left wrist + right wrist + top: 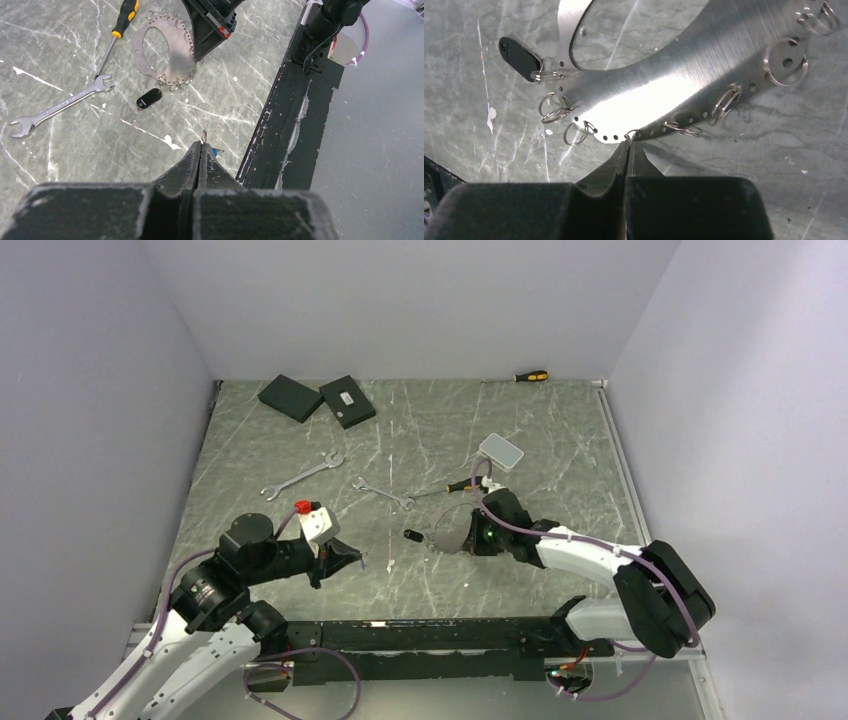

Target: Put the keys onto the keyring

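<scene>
The keyring (452, 528) is a flat oval steel loop with several small split rings along its edge; it also shows in the left wrist view (180, 60) and the right wrist view (664, 85). My right gripper (468, 537) (628, 142) is shut on one split ring at its rim. Two silver spanner keys (302, 477) (383, 494) lie on the table behind it, one in the left wrist view (60, 106). My left gripper (358, 562) (202, 145) is shut on a small silver piece (203, 135), a blue bit beside it; I cannot tell what it is.
A yellow-and-black screwdriver (455, 485) (117, 32) lies just behind the keyring. A black fob (412, 536) (519, 59) hangs from one split ring. Two black boxes (290, 397) (347, 401), a grey pad (502, 451) and a second screwdriver (530, 376) lie further back.
</scene>
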Robot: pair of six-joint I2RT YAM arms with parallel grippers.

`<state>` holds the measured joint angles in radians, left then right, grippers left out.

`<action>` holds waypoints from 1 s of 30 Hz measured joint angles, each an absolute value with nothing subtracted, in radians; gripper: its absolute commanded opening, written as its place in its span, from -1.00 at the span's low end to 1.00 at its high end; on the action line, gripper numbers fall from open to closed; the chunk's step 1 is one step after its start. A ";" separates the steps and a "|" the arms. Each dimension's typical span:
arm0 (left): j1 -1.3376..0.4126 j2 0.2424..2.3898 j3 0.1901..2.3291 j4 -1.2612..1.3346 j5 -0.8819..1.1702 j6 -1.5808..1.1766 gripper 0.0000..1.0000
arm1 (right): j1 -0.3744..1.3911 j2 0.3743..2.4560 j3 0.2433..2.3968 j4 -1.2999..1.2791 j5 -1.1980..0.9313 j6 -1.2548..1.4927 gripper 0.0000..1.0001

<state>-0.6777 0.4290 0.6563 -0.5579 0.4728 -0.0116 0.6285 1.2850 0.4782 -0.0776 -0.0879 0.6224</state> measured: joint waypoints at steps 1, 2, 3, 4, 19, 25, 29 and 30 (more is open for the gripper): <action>-0.678 0.429 0.656 -0.558 0.473 -0.012 -1.00 | 0.627 1.284 0.478 -0.072 -0.094 0.616 -1.00; -0.678 0.429 0.656 -0.558 0.473 -0.011 -1.00 | 0.627 1.282 0.478 -0.068 -0.102 0.604 -1.00; -0.678 0.429 0.656 -0.558 0.473 -0.012 -1.00 | 0.627 1.280 0.478 -0.067 -0.110 0.591 -1.00; -0.678 0.429 0.656 -0.558 0.473 -0.012 -1.00 | 0.627 1.277 0.478 -0.069 -0.113 0.580 -1.00; -0.678 0.448 0.656 -0.554 0.474 -0.012 -1.00 | 0.627 0.967 0.609 -0.204 -0.159 0.265 -1.00; -0.678 0.497 0.693 -0.513 0.505 -0.012 -1.00 | 0.627 0.835 0.657 -0.218 -0.253 0.124 -1.00; -0.678 0.592 0.797 -0.467 0.539 -0.012 -1.00 | 0.628 0.759 0.667 -0.214 -0.343 0.044 -1.00; -0.678 0.608 0.816 -0.452 0.548 -0.012 -1.00 | 0.628 0.738 0.667 -0.210 -0.369 0.028 -1.00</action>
<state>-0.6777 0.6083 0.8162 -0.4522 0.5484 -0.0120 0.6281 0.7383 0.6670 -0.2104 -0.3691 0.0277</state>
